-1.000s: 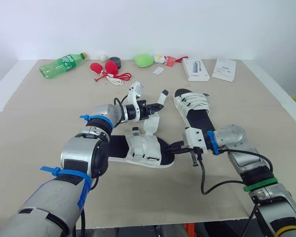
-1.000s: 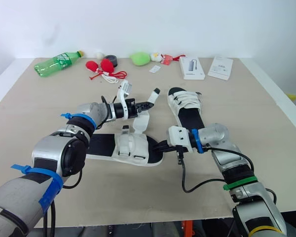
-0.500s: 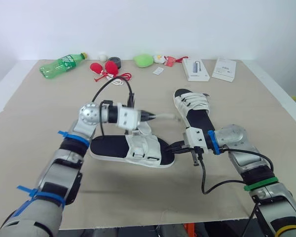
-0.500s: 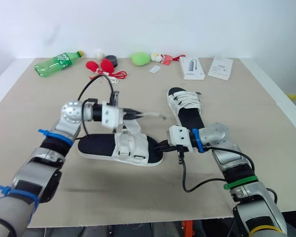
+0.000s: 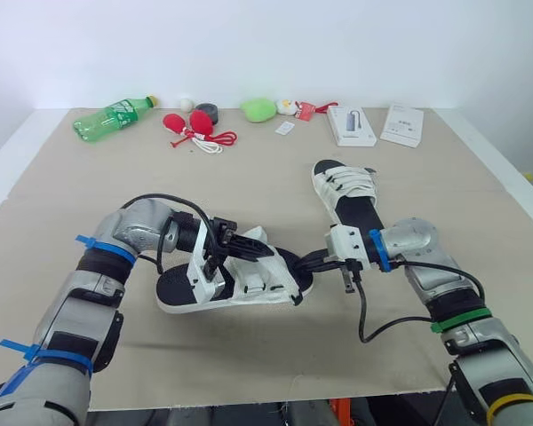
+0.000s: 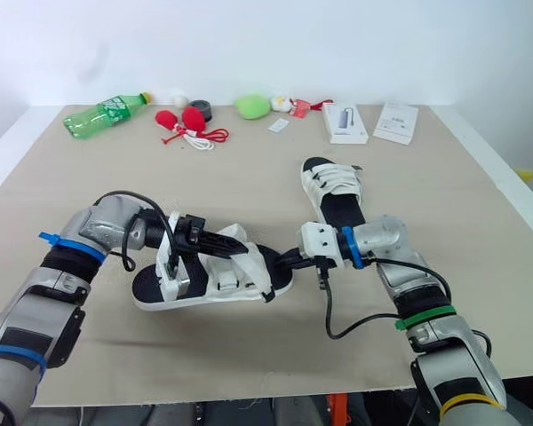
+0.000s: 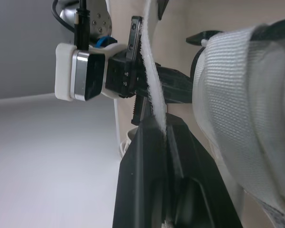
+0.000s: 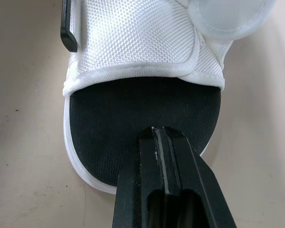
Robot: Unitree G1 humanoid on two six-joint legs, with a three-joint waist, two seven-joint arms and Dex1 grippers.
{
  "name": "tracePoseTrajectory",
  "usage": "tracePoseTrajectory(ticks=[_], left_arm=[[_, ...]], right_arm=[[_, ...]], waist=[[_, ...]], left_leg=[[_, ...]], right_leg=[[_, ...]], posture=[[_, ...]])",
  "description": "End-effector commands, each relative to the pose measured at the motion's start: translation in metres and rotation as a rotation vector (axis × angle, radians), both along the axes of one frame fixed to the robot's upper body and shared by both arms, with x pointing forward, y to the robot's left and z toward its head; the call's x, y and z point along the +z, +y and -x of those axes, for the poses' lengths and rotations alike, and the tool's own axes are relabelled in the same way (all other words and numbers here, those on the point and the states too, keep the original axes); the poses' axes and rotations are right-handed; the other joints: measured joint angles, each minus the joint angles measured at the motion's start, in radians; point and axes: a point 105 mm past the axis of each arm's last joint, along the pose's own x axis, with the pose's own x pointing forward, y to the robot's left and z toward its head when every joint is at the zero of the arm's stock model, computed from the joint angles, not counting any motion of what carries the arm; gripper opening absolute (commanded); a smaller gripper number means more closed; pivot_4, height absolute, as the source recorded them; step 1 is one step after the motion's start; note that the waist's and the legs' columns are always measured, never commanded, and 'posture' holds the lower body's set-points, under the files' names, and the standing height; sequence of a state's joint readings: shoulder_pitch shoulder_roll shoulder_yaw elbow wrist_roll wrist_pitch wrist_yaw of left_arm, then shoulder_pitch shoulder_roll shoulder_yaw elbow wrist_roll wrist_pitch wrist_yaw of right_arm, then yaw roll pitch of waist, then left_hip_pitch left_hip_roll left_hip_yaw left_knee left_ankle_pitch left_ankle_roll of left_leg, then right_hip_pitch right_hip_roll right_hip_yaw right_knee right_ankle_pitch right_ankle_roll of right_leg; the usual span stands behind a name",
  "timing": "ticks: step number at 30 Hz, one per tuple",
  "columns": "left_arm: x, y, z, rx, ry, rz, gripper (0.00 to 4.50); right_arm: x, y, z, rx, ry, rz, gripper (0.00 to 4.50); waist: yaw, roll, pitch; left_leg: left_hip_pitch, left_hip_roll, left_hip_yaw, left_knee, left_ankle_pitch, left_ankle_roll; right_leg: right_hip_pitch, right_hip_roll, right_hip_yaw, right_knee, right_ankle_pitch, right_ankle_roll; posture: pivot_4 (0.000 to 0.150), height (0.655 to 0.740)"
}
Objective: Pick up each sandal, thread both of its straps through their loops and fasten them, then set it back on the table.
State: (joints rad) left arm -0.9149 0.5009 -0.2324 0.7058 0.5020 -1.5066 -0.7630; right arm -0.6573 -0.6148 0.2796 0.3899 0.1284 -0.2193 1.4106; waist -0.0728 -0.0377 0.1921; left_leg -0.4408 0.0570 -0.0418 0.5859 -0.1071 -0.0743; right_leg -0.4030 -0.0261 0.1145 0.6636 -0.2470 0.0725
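On the table (image 5: 62, 213), middle, nearer the front edge: sandal (image 5: 235, 282), toe toward the right edge. Its white strap (image 7: 151, 95) is clamped in the left pincer (image 5: 263, 253). The right pincer (image 5: 311, 264) is clenched empty, tips on the toe footbed. Behind, toward the back edge: second sandal (image 5: 348, 191).

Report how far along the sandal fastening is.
Apparently done: the far sandal lies on the table with its straps closed across it. In hand: the near sandal, with one strap pinched in the shut left hand, while the closed right hand sits at its end. Left: finish threading and fastening that sandal's straps, then set it back down.
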Motion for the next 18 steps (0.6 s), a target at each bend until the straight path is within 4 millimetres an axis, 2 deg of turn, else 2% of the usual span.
tracePoseTrajectory(ticks=[1,4,6,9,11,15,18], left_arm=[[0.012,0.001,-0.007,0.046,0.012,0.037,1.36],[0.021,0.000,-0.010,0.080,0.032,0.064,2.78],[0.026,0.003,-0.012,0.109,0.037,0.066,3.51],[0.037,0.012,-0.014,0.183,0.113,0.116,3.51],[0.037,0.022,-0.007,0.212,0.128,0.083,3.51],[0.039,0.040,-0.003,0.334,0.323,0.153,3.51],[0.053,0.053,0.000,0.453,0.779,0.345,3.51]], right_arm=[[-0.012,-0.003,0.002,0.009,0.031,0.060,0.00],[-0.012,-0.003,0.003,0.016,0.034,0.062,0.00],[-0.013,-0.003,0.003,0.018,0.035,0.063,0.00],[-0.013,-0.003,0.003,0.022,0.039,0.065,0.00],[-0.014,-0.004,0.003,0.029,0.045,0.070,0.00],[-0.015,-0.003,0.005,0.042,0.053,0.072,0.00],[-0.016,-0.001,0.005,0.050,0.057,0.069,0.00]], waist=[[-0.001,0.000,0.000],[-0.001,0.000,0.000],[-0.001,0.000,0.000],[-0.002,0.000,0.000],[-0.003,0.000,0.000],[-0.003,0.000,0.000],[-0.004,0.000,0.000]], left_leg=[[0.000,0.000,0.000,0.000,0.000,0.000],[0.000,0.000,0.000,0.000,0.000,0.000],[0.000,0.000,0.000,0.000,0.000,0.000],[0.000,0.000,0.000,0.000,0.000,0.000],[0.000,0.000,0.000,0.000,0.000,0.000],[0.001,0.001,0.000,-0.002,0.000,0.000],[0.001,0.002,0.000,-0.001,0.000,0.000]], right_leg=[[0.000,0.000,0.000,0.000,0.000,0.000],[0.000,0.000,0.000,0.000,0.000,0.000],[0.000,0.000,0.000,0.000,0.000,0.000],[0.000,0.000,0.000,0.001,0.000,0.000],[0.000,0.000,0.000,0.001,-0.001,0.000],[0.000,0.001,0.000,0.002,-0.002,-0.001],[0.000,0.001,0.000,0.003,-0.002,-0.002]], posture=[[0.150,0.7400],[0.150,0.7400],[0.150,0.7400],[0.150,0.7400],[0.150,0.7400],[0.150,0.7400],[0.150,0.7400]])
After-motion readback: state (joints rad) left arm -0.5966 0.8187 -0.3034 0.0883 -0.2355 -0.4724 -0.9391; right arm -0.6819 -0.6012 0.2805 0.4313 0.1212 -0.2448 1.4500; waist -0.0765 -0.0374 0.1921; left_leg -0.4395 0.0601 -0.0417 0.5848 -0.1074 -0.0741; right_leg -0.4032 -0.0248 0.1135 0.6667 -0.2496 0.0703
